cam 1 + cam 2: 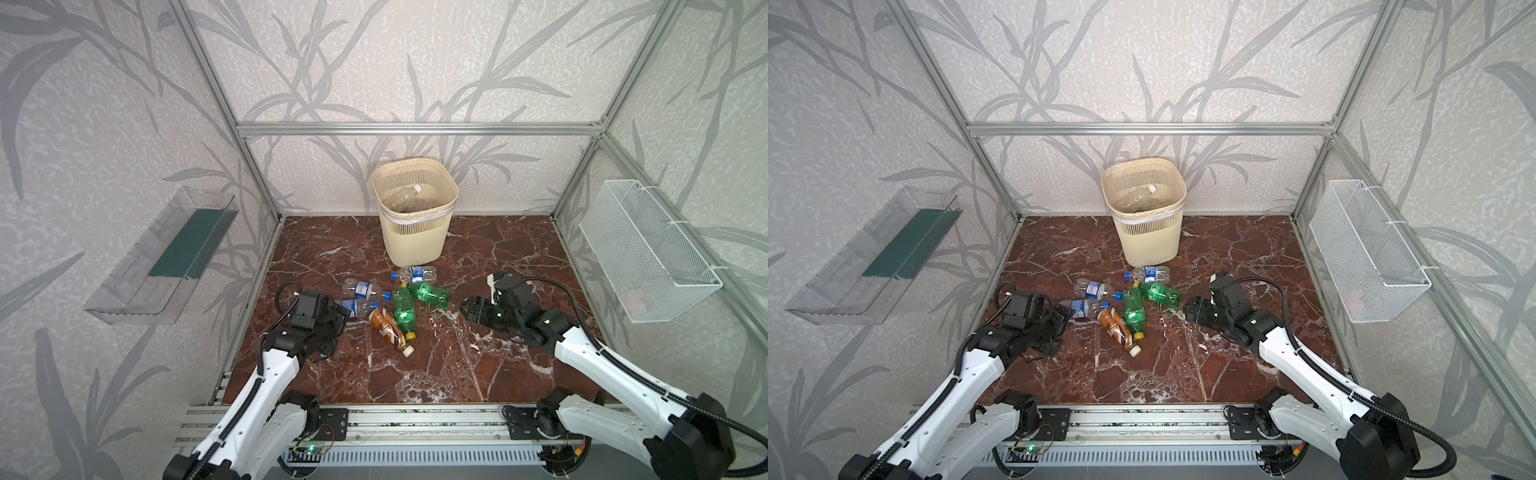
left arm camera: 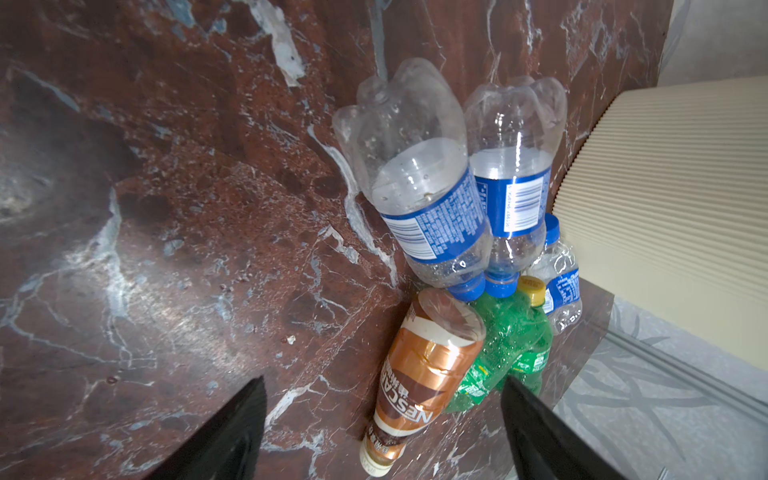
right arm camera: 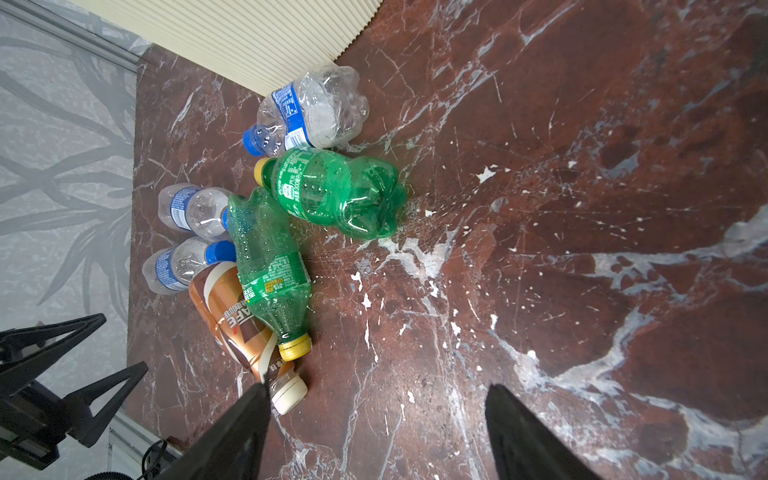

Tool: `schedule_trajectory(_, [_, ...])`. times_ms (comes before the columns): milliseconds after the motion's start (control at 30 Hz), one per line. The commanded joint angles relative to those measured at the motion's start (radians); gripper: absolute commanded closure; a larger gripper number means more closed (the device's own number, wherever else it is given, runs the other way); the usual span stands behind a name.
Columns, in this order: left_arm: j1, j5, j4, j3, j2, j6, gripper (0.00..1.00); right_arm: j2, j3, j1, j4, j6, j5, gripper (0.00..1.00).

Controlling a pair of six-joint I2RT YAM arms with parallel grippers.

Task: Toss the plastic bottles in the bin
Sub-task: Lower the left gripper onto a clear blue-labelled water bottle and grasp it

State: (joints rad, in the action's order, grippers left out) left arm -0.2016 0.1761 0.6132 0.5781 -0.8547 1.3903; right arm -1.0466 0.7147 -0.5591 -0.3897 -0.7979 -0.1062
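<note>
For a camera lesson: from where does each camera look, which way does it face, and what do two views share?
Both top views: high above the near edge, looking down at the reddish marble tabletop and cream ribbed plastic bin; left arm and right arm show.
Left wrist: low, facing clear blue-labelled plastic bottles; its open jaws show.
Right wrist: low, facing green plastic bottles; its open jaws show.
Shared by wrist views: brown-labelled coffee bottle.

We see six plastic bottles [image 1: 404,309] lying packed together mid-desk [image 1: 440,374], touching or overlapping, just in front of the cream bin [image 1: 415,243]. Bare marble lies open across the near half and on both sides of the bin.
</note>
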Motion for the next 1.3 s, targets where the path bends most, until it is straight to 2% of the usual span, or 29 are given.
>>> schedule_trajectory(0, [0.004,-0.052,-0.052,-0.012,-0.017,0.096,0.15,0.002,-0.013,-0.007,0.022,-0.009,-0.003,0.19])
schedule_trajectory(333, [0.004,-0.051,-0.179,0.004,-0.127,0.183,0.14,0.029,-0.02,-0.008,0.012,-0.003,0.018,0.19])
schedule_trajectory(667, [0.004,-0.029,-0.263,0.046,-0.275,0.212,0.14,0.048,-0.023,-0.008,-0.004,0.003,0.031,0.19])
schedule_trajectory(1267, [0.002,0.003,-0.338,0.095,-0.468,0.167,0.16,0.067,-0.029,-0.007,-0.021,0.014,0.053,0.19])
